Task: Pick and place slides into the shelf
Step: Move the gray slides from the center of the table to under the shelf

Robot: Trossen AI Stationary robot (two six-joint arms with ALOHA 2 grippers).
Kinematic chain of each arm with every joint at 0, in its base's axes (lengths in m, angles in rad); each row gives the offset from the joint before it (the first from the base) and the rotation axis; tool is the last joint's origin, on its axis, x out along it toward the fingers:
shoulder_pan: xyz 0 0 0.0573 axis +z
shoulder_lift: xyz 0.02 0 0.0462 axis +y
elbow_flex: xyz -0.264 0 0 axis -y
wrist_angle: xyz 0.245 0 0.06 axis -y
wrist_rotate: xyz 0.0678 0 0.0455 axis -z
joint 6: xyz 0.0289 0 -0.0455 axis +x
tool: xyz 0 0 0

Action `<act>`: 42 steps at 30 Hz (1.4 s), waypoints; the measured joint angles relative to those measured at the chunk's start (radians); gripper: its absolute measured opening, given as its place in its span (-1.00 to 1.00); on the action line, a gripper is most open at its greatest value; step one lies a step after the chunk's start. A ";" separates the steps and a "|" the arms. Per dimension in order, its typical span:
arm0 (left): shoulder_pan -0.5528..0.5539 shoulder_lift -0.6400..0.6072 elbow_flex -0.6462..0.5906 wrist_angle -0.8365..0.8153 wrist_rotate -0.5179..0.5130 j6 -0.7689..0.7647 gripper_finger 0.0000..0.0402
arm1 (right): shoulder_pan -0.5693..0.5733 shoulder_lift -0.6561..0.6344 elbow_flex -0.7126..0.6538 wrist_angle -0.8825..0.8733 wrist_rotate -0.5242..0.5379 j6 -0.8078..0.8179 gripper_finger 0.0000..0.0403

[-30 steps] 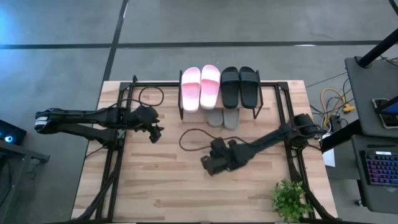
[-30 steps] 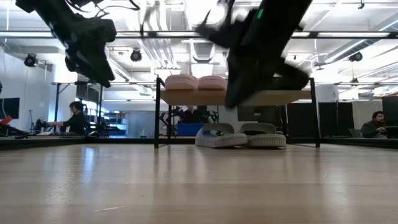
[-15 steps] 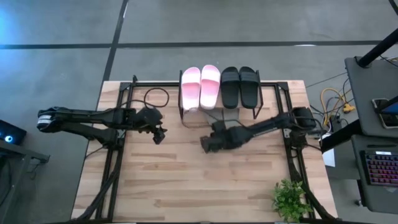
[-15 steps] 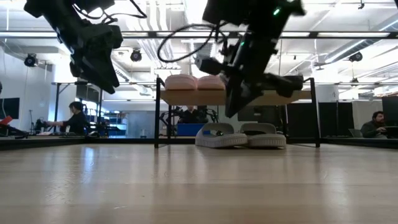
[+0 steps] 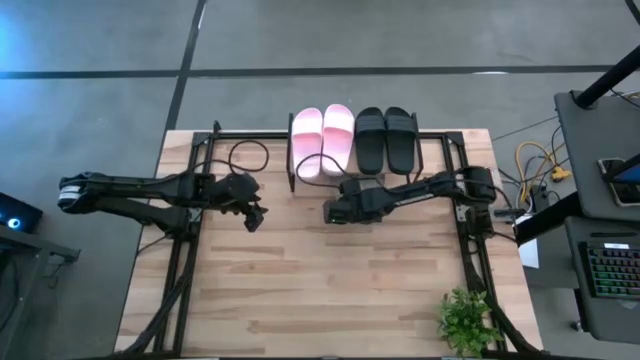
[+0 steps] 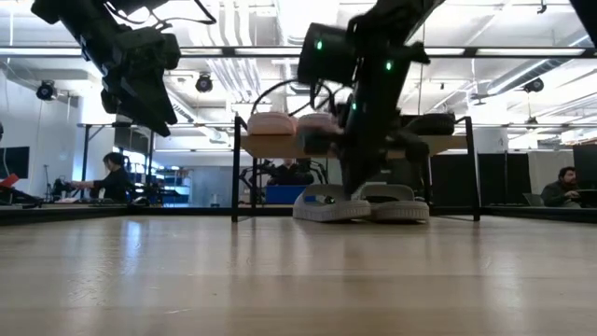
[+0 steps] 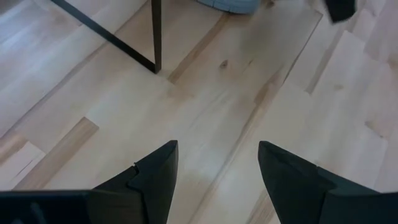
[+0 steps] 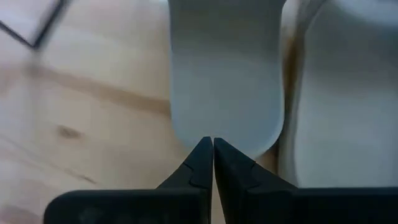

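Note:
The shelf (image 6: 280, 147) stands at the table's far middle with a pale pink pair of slides (image 5: 322, 140) and a black pair (image 5: 386, 140) on its top board. Two grey-green slides (image 6: 333, 205) (image 6: 399, 203) lie soles down on the table under it. My right gripper (image 5: 333, 213) is shut and slants down at the near end of the left grey-green slide (image 8: 224, 74); its mate (image 8: 342, 93) lies beside it. My left gripper (image 5: 256, 217) hangs open over bare table to the shelf's left, near a shelf leg (image 7: 155, 37). My right gripper's shut fingertips (image 8: 205, 155) stand right at the rounded near end (image 8: 214, 134) of the left grey-green slide, slanting down from the table's near side. I cannot tell whether they touch it. The slide lies flat on the table.
A potted plant (image 5: 465, 320) stands at the near right corner. Black frame rails (image 5: 190, 240) run along both table sides, and a cable loop (image 5: 248, 156) lies left of the shelf. The near half of the table (image 5: 320, 300) is bare wood. People sit in the room beyond.
My right gripper, still shut, has swung from the middle of the table toward the far edge and slightly down, up to the grey-green slides under the shelf. The slides have not moved.

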 joint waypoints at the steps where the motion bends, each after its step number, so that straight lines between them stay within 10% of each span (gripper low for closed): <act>1: 0.000 0.000 0.000 0.000 0.000 0.000 0.04 | -0.004 0.016 0.000 -0.001 -0.006 0.000 -0.96; 28: 0.000 0.000 -0.010 -0.015 -0.007 0.010 0.04 | 0.007 0.050 0.065 0.042 0.023 -0.103 -0.96; 36: 0.000 0.000 -0.011 -0.030 -0.026 0.049 0.03 | 0.137 -0.043 0.057 -0.394 0.020 0.229 -0.96; 42: 0.000 0.000 -0.019 -0.026 -0.050 0.063 0.03 | 0.190 -0.050 -0.010 -0.414 -0.024 0.379 -0.96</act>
